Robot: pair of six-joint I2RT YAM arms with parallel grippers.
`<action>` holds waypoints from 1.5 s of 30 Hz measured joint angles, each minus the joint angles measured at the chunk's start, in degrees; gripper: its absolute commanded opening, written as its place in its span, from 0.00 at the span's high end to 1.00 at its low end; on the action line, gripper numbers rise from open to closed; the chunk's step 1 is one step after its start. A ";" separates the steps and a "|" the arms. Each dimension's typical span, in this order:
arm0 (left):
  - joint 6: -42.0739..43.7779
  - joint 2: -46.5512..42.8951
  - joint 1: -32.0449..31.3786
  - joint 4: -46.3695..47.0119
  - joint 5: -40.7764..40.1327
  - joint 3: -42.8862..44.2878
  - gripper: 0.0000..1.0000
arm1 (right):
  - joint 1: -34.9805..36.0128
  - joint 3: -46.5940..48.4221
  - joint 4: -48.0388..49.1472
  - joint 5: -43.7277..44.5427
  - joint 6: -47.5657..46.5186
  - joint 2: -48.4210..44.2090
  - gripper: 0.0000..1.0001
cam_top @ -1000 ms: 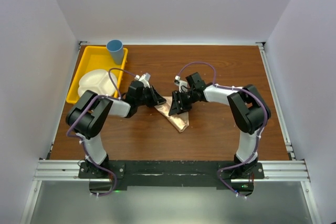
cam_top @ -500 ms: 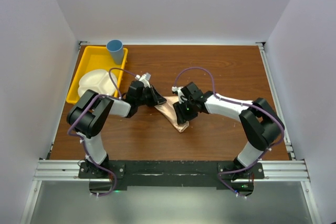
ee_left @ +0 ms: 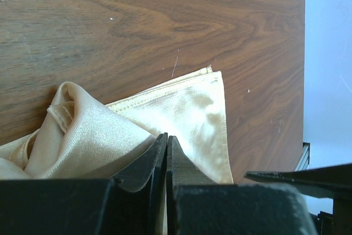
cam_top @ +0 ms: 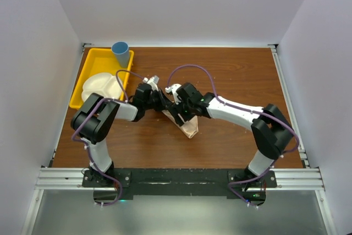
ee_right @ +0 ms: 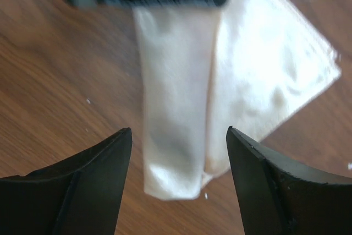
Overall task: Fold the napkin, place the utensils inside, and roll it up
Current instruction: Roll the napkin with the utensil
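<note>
two robot arms meet over a peach-orange napkin (cam_top: 188, 126) at the middle of a wooden tabletop (cam_top: 236, 75), partway through a job of folding the cloth, tucking a fork inside and rolling it up. the left end effector (cam_top: 160, 103) is clamped on the end of the napkin nearest its own arm. its wrist camera shows the fingers pressed together, with bunched satin spilling out on one side and flat, hemmed layers on the other. the right end effector (ee_right: 177, 136) hangs just above the cloth with its fingers spread wide and nothing gripped between them. it straddles a narrow strip of napkin that is turned over on itself and runs out from under the left arm's tip. beside that strip the rest of the cloth lies flat in a pointed, layered shape with its edges stacked.

judged from this, the folding looks done and the rolling barely begun: one turn is in, and the wider part lies unrolled. no fork can be seen in any view, so whether it sits inside the fold cannot be told. what is left, by this reading, is to carry the roll across the flat part. a yellow tray (cam_top: 82, 75) holding a white plate (cam_top: 96, 86), with a blue cup (cam_top: 121, 52) at its far corner, sits well apart at the tabletop's far left.
</note>
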 measured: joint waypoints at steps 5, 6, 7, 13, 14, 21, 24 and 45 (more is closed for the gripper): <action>-0.24 0.74 0.04 -2.38 0.74 1.84 0.92 | 2.91 5.03 1.92 2.82 -0.98 6.51 0.26; -0.24 0.83 0.04 -2.95 0.85 2.23 0.92 | 3.26 5.44 2.08 3.41 -1.01 7.50 0.27; -0.31 0.92 0.07 -3.72 0.98 2.64 0.92 | 3.82 5.70 2.25 4.42 -1.05 8.52 0.29; -1.68 0.96 0.46 -7.52 1.70 4.22 0.87 | 6.16 5.75 3.04 10.84 -0.70 11.91 0.54; -1.81 0.96 0.50 -7.96 1.79 4.42 0.85 | 6.40 5.75 3.17 11.78 -0.39 11.98 0.57; -1.18 -3.06 0.79 -15.37 -0.17 4.98 0.70 | 6.34 4.42 6.03 11.61 2.12 11.63 0.86; 1.27 -8.46 0.87 -21.03 -4.24 4.98 0.66 | 3.54 2.45 8.28 3.82 3.58 10.16 0.88; -0.42 -8.50 -0.07 -7.43 -0.26 -2.23 0.69 | -21.24 -2.23 26.25 -57.20 24.17 23.45 0.78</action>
